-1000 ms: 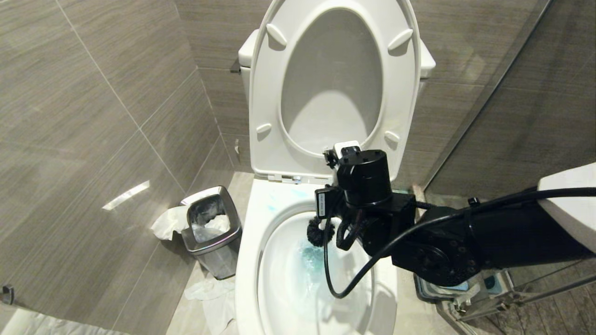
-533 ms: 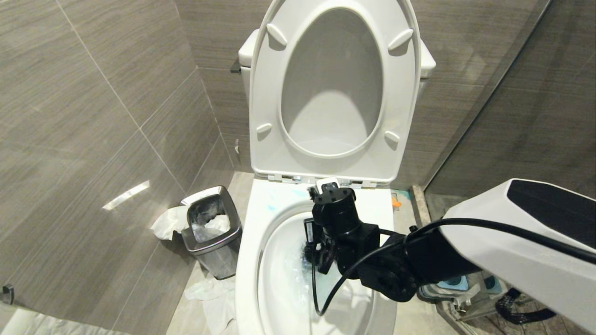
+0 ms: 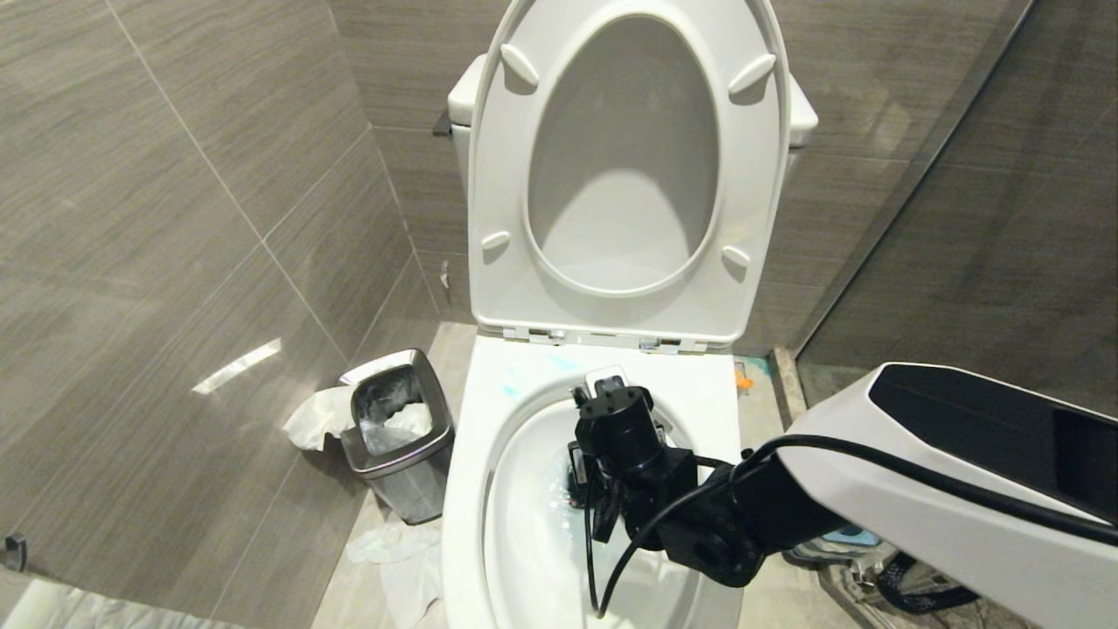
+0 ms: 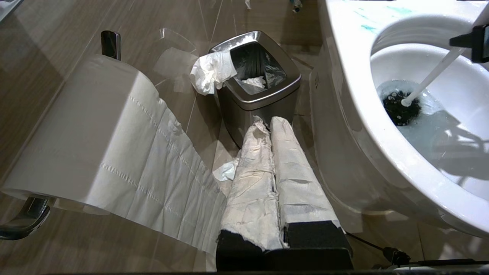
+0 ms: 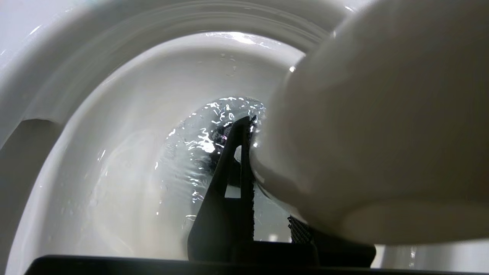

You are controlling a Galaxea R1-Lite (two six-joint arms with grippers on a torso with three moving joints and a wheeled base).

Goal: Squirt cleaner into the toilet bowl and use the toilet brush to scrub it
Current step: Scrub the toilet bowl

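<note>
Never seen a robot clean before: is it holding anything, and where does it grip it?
Yes: the right gripper clamps the slim white handle of the black-bristled toilet brush near its top end. The left gripper holds nothing.

We see the toilet bowl (image 4: 355, 114), glossy white with its seat raised. The toilet brush (image 4: 428, 82) slants down into it, black bristle head sunk in the water. The cleaner (image 4: 428, 126) tints that water pale turquoise and smears the rim.

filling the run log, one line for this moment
right gripper: holds brush | head in bowl water | left gripper: shut, parked by bin
</note>
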